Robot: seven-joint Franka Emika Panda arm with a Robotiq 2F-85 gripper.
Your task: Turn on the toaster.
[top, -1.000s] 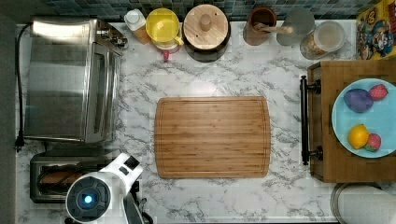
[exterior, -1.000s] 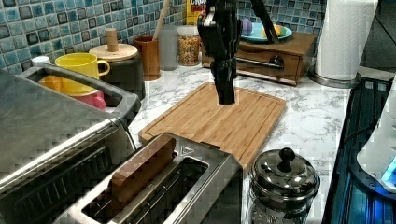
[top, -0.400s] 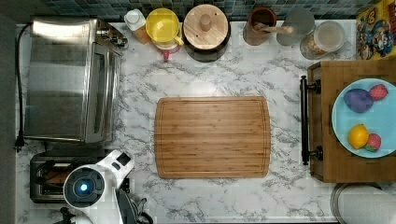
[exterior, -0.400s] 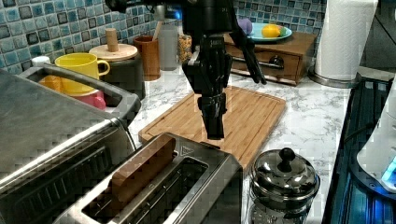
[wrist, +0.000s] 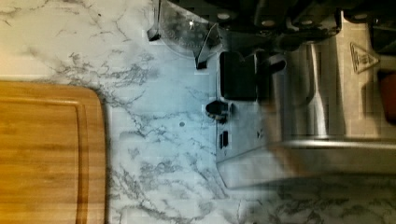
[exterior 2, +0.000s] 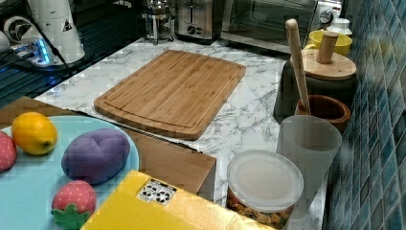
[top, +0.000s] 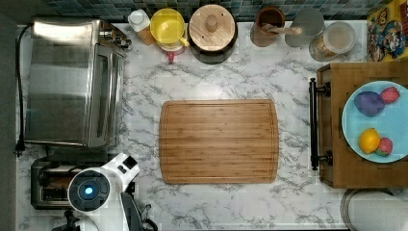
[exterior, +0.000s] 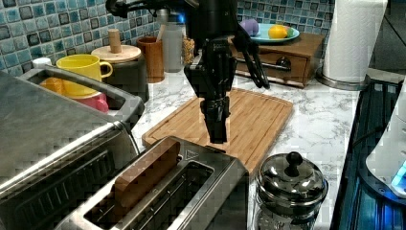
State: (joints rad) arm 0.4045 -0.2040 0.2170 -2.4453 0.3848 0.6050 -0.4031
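Directly above the toaster's control end hangs the tool, fingers together and empty. Toaster sits at the counter's edge beside the toaster oven; its black lever lies just below the fingertips.

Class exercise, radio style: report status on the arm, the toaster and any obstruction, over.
Gripper above the toaster's control end, holding nothing. Toaster loaded with a slice, lever not yet pressed. Glass pot close beside the toaster; path otherwise clear.
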